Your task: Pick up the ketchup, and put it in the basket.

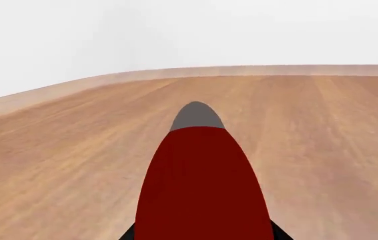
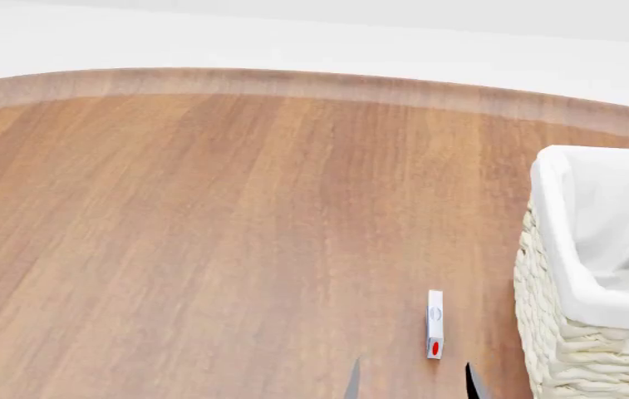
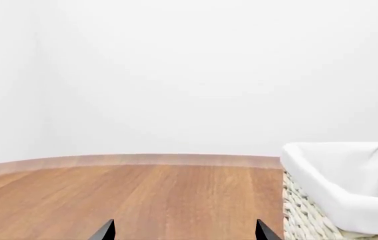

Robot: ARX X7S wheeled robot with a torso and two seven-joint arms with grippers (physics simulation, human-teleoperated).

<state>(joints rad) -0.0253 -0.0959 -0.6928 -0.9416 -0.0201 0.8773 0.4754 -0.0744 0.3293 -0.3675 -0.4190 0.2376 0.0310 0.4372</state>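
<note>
Close-up, ketchup (image 1: 198,185) fills left wrist view (left claw (image 1: 202,236) grip unclear); right gripper (image 3: 183,231) spread wide beside basket (image 3: 335,200).

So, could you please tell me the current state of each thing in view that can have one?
ketchup: lengthwise between the left gripper's fingers, cap pointing away, not in the basket.
left gripper: fingers flank the ketchup; whether it is clamped cannot be told.
right gripper: open, empty.
basket: upright on the table, nothing seen in its visible part.
</note>
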